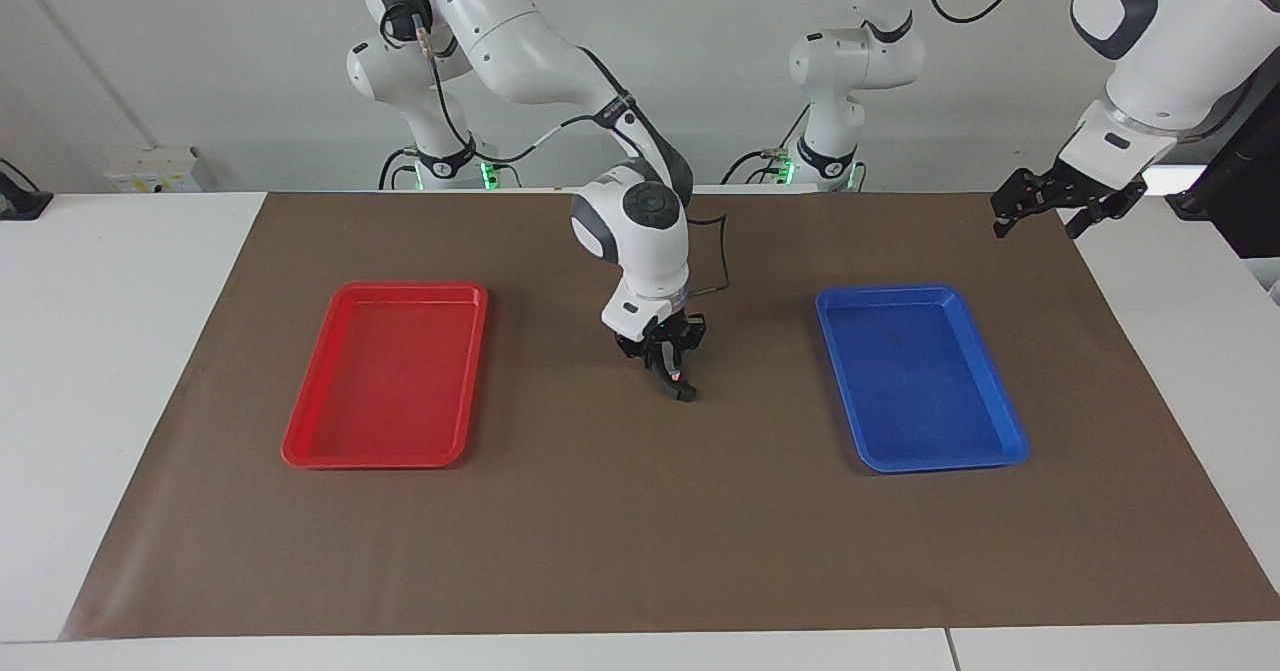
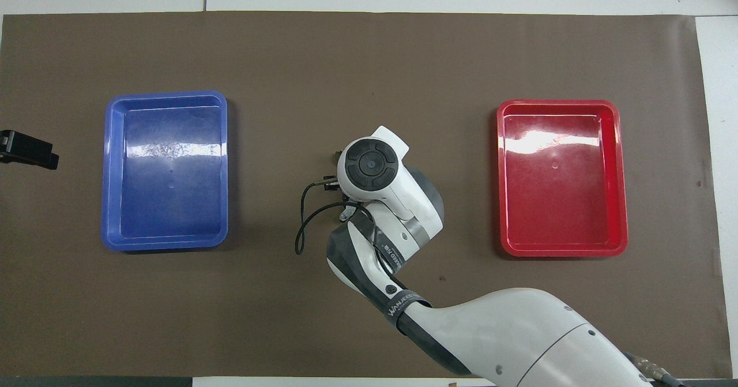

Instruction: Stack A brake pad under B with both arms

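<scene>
My right gripper (image 1: 674,379) points down over the middle of the brown mat, between the two trays. A small dark piece (image 1: 682,390) lies at its fingertips on the mat. I cannot tell whether it is the short pad A, the long piece B, or both stacked. In the overhead view the right wrist (image 2: 372,165) covers that spot, and only a small pale bit (image 2: 336,156) peeks out beside it. My left gripper (image 1: 1037,225) waits in the air over the middle of the mat's edge at the left arm's end, open and empty. One of its fingers (image 2: 26,150) shows in the overhead view.
An empty red tray (image 1: 385,456) lies toward the right arm's end of the mat. An empty blue tray (image 1: 940,463) lies toward the left arm's end. A black cable (image 2: 302,220) loops off the right wrist.
</scene>
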`<state>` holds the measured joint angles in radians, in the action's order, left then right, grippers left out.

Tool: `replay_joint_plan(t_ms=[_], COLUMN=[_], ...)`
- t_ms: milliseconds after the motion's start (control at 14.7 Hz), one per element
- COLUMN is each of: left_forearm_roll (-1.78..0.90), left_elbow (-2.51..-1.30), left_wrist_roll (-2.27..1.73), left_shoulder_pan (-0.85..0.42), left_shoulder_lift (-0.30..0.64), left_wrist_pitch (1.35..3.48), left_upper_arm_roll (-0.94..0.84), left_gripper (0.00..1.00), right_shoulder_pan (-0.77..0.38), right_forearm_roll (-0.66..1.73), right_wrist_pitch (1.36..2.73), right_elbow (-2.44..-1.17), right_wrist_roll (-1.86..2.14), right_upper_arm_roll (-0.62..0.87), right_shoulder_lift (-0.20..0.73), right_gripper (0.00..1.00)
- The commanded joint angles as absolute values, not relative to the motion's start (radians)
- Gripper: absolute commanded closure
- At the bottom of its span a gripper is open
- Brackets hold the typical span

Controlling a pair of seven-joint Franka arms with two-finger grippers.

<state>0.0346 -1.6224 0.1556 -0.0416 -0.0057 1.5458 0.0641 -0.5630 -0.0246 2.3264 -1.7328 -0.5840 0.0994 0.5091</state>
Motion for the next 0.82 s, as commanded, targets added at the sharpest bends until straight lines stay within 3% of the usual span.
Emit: replay_joint_plan(t_ms=[0, 136, 341, 750], left_forearm_roll=[0.043, 0.043, 0.043, 0.043], left_elbow=[-1.643, -1.644, -1.646, -1.647], left_wrist_roll=[0.158, 0.156, 0.156, 0.155], left_shoulder_pan=[-0.029, -0.029, -0.029, -0.034], left_shoulder_lift=[-0.023, -0.023, -0.023, -0.025], left_wrist_pitch=[1.554, 1.554, 1.554, 1.560], left_upper_arm_roll=[0.054, 0.054, 0.054, 0.054], left_gripper=[0.01, 0.01, 0.01, 0.01], right_shoulder_pan=[-0.563, -0.561, -0.529, -0.258], right_forearm_roll=[-0.043, -0.041, -0.043, -0.067], right_wrist_pitch=[2.329, 2.295, 2.226, 2.027], right_elbow=[-1.747, -1.726, -1.727, -1.724], right_wrist_roll=[-0.607, -0.611, -0.646, -0.565], right_upper_arm_roll=[0.101, 0.100, 0.083, 0.081], right_shoulder_lift=[0.494, 0.489, 0.402, 0.198], right_gripper=[0.00, 0.00, 0.00, 0.00])
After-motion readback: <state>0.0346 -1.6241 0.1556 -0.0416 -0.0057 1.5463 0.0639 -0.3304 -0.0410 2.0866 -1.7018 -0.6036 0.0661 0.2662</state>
